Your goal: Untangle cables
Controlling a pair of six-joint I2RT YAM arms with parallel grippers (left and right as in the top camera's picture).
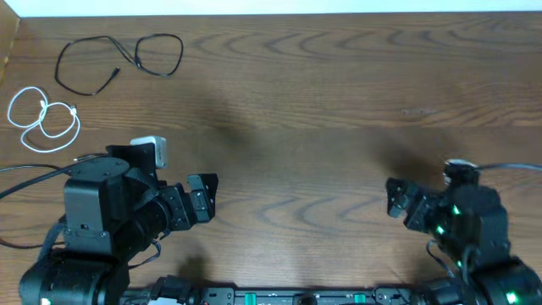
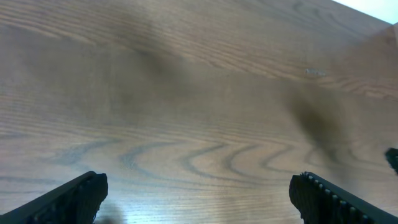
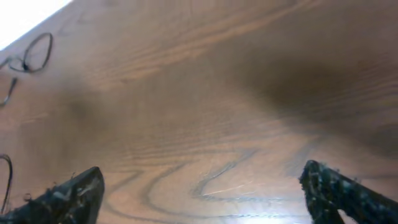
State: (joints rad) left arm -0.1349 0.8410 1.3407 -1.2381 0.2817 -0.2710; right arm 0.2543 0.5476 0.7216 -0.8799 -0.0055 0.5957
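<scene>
Wooden table [image 1: 322, 102] holds one coiled white cable [image 1: 44, 107] and two joined black cable loops [image 1: 131, 55], all beyond the left gripper [image 1: 207, 197], on its outer side. Both the left gripper and the right gripper [image 1: 391, 197] have their fingers wide, holding nothing.

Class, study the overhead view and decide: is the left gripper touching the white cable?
Apart. The overhead view shows the open left gripper over bare wood, while the white cable lies coiled well away near the table's left edge.
</scene>
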